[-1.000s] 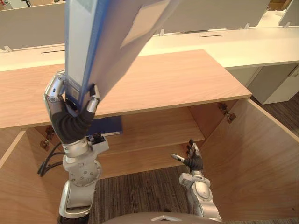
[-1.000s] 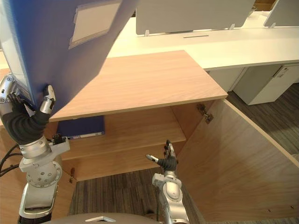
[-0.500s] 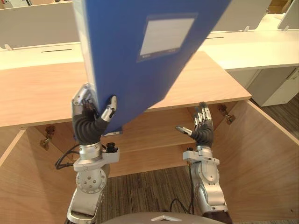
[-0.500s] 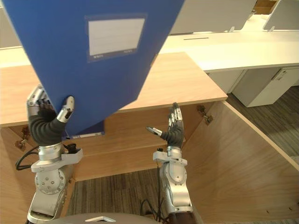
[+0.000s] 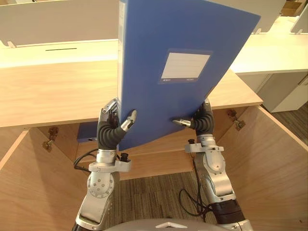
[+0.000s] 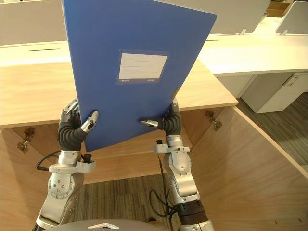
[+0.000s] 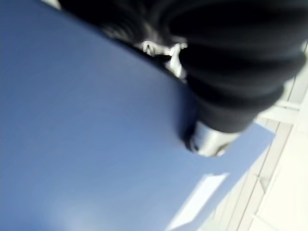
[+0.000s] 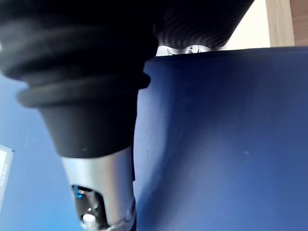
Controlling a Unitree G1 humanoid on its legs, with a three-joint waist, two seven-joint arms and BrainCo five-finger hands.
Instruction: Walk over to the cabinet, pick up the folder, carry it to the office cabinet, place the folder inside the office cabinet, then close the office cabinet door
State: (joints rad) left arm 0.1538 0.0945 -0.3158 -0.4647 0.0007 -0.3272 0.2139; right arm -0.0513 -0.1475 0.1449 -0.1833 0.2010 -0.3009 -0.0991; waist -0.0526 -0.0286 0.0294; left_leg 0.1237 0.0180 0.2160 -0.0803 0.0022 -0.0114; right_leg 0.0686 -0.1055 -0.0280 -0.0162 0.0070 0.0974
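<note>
Before, the left hand (image 5: 109,131) held the blue folder (image 5: 183,82) up high alone. Now the folder has swung down to stand straight in front of the cabinet top (image 5: 53,94), and the right hand (image 5: 203,121) has come up to help. The left hand is clamped on the folder's low corner, thumb in front, fingers behind. The right hand is at the other low edge, still open. Under the cabinet top waits the shelf (image 5: 163,147), with another folder (image 5: 88,132) lying under the top's left part. To do this well, I think both hands should tip the blue folder flat, bring it lower than the cabinet top, and slide it in beside the other one. The right door (image 5: 269,154) stands wide open.
</note>
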